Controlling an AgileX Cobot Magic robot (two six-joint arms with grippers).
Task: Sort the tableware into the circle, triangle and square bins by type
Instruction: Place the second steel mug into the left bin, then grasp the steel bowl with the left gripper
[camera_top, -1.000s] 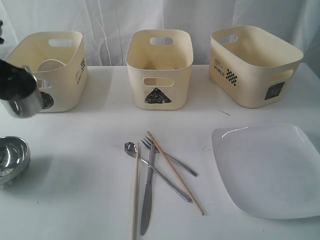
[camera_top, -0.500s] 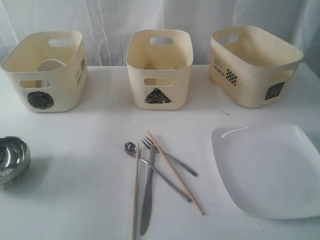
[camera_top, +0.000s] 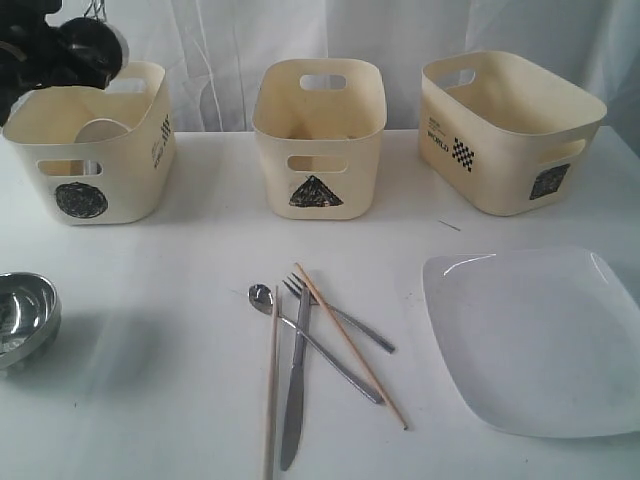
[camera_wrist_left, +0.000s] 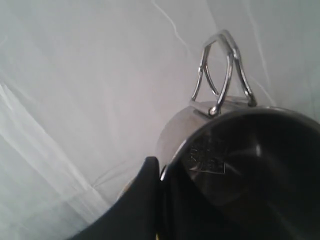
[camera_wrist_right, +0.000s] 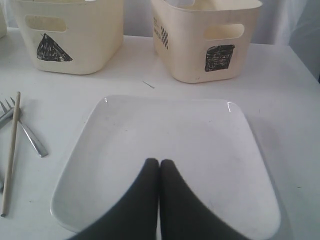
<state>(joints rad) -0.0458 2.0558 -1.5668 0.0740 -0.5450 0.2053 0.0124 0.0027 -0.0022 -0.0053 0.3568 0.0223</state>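
My left gripper (camera_top: 45, 55) hangs at the back left, shut on the rim of a steel mug (camera_top: 90, 42) just above the circle bin (camera_top: 120, 185). In the left wrist view one finger (camera_wrist_left: 147, 195) presses the outside of the mug's (camera_wrist_left: 250, 165) rim. A white bowl (camera_top: 103, 130) lies in the circle bin. A steel bowl (camera_top: 22, 315) sits at the table's left edge. Spoon (camera_top: 262, 296), fork (camera_top: 345, 320), knife (camera_top: 293, 395) and chopsticks (camera_top: 352, 348) lie crossed at the front middle. My right gripper (camera_wrist_right: 159, 164) is shut and empty over the white plate (camera_wrist_right: 165, 130), which also shows in the exterior view (camera_top: 540, 340).
The triangle bin (camera_top: 318, 135) stands at the back middle and the square bin (camera_top: 510, 130) at the back right. White curtains hang behind the bins. The right wrist view also shows the triangle bin (camera_wrist_right: 70, 35), square bin (camera_wrist_right: 200, 40), fork (camera_wrist_right: 27, 135) and a chopstick (camera_wrist_right: 11, 150).
My left gripper, holding the mug, was low at the left edge, left the view, and now hangs high over the circle bin. Nothing on the table has moved.
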